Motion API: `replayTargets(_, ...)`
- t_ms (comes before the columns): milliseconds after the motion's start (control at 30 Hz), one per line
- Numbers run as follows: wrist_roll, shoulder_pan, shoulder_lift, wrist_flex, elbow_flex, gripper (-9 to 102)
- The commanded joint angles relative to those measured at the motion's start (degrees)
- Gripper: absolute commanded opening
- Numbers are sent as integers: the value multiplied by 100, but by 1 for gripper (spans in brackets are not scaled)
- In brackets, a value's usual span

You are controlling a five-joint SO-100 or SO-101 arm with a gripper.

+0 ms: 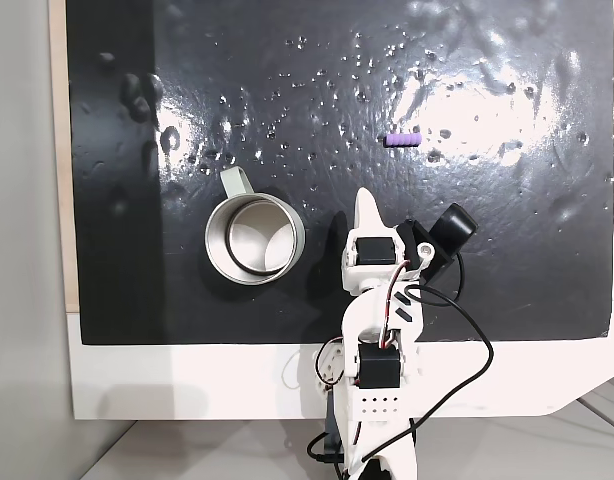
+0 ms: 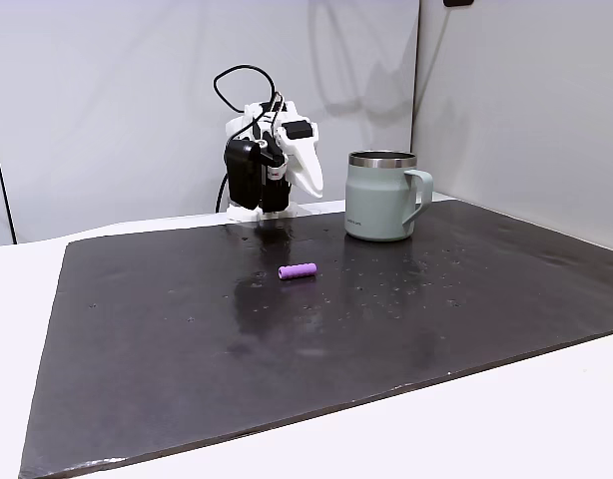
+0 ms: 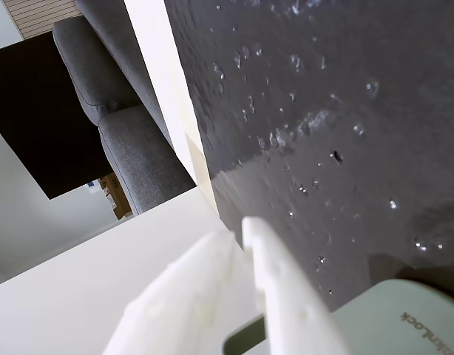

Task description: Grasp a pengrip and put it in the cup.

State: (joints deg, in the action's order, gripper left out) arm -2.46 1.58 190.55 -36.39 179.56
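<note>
Pengrip (image 1: 400,139) lies flat on the black mat (image 1: 487,250), far from the cup (image 1: 255,240). White gripper (image 1: 365,200) is up by the cup, fingers pressed together, holding nothing

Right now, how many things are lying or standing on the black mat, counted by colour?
Purple: 1, the pengrip
Pale grey-white: 1, the cup
Total: 2
</note>
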Motion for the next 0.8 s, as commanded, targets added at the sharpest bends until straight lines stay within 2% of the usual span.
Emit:
replayTargets(0, 237, 290, 70, 9, 316, 0)
replayTargets(467, 246, 264, 70, 18, 220, 0)
replayTargets(667, 272, 132, 62, -510, -791, 0)
replayTargets(767, 334, 185, -483, -879, -1635, 0)
